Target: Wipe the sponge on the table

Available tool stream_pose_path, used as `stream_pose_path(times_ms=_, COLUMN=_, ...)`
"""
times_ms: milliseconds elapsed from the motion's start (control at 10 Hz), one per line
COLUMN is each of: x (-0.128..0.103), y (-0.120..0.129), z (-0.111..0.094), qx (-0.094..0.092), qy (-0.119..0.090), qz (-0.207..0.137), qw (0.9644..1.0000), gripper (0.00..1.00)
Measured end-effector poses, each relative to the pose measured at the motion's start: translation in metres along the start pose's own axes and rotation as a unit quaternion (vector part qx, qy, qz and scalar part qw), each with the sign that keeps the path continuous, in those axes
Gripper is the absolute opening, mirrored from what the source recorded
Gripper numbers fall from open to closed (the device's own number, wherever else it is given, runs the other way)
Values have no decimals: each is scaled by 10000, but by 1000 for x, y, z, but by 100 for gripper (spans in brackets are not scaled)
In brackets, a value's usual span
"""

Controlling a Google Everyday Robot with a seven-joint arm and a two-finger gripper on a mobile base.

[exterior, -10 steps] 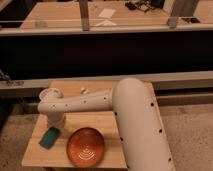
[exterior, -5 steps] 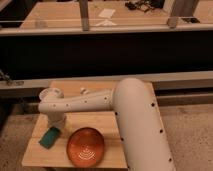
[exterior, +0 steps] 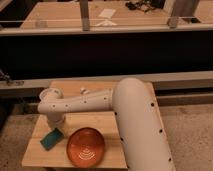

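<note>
A small teal-green sponge [exterior: 52, 138] lies flat on the light-wood table [exterior: 40, 152], near its left edge. My white arm reaches from the lower right across the table to the left. Its wrist hangs over the sponge, and the gripper [exterior: 56, 125] points down at the sponge's upper right end. The wrist hides the fingers. An orange bowl [exterior: 86, 146] sits just right of the sponge, at the front of the table.
A small pale object [exterior: 83, 91] sits near the table's back edge. Behind the table runs a dark barrier with a long wooden workbench [exterior: 65, 15] beyond it, carrying papers and metal posts. Speckled floor surrounds the table.
The arm and sponge have barely shifted; nothing else visibly moved.
</note>
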Motion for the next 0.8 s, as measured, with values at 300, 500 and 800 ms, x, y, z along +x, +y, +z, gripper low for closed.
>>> stream_pose_path(times_ms=300, x=4, y=8, z=-1, qx=27, qy=-3, qz=39, qw=10000, gripper=31)
stream_pose_path(times_ms=500, x=17, y=15, z=-7, qx=43, qy=16, qz=86, qw=10000, gripper=9)
stream_pose_path(times_ms=800, x=15, y=18, z=-9, qx=44, qy=32, qz=103, qw=9999, gripper=4)
